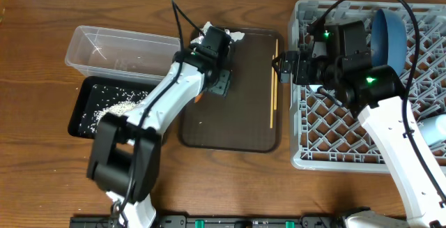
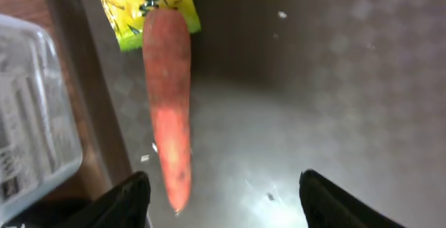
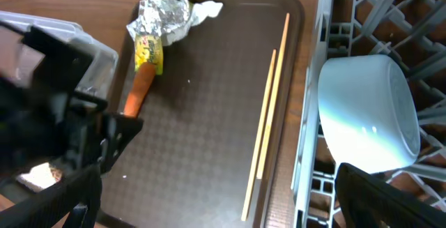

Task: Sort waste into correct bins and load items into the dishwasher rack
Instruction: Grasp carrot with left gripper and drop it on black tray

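- Straddling the thin end of the orange carrot (image 2: 167,95), the left pincer (image 2: 237,201) stands fairly wide. The tip lies between its jaws, close to the jaw on the clear tub's (image 2: 28,116) side, and no contact shows.
- Just past the carrot's thick end lies the yellow packet (image 2: 150,5), which sits against the crumpled wrapper (image 3: 171,12). All three rest on the brown serving tray (image 2: 334,81).
- The right pincer (image 3: 226,203) hangs wide and empty over the seam between that tray and the dishwasher rack (image 1: 334,137). The chopsticks (image 3: 268,109) lie below it along the tray's edge.
- Farther out, the white bowl (image 3: 369,109) and the blue plate (image 1: 390,36) sit in the rack. Loose rice (image 1: 120,107) lies in the black tray (image 1: 87,92), beside the tub on the desk (image 1: 42,172).
- The step in hand looks like the pickup of the carrot as waste.
- The next move calls for the jaws to narrow squarely on the taper, perhaps after a small shift toward the thicker part, since the tip could slip or roll.
- After that comes a lift and a carry to a bin, probably the black tray where the rice lies.
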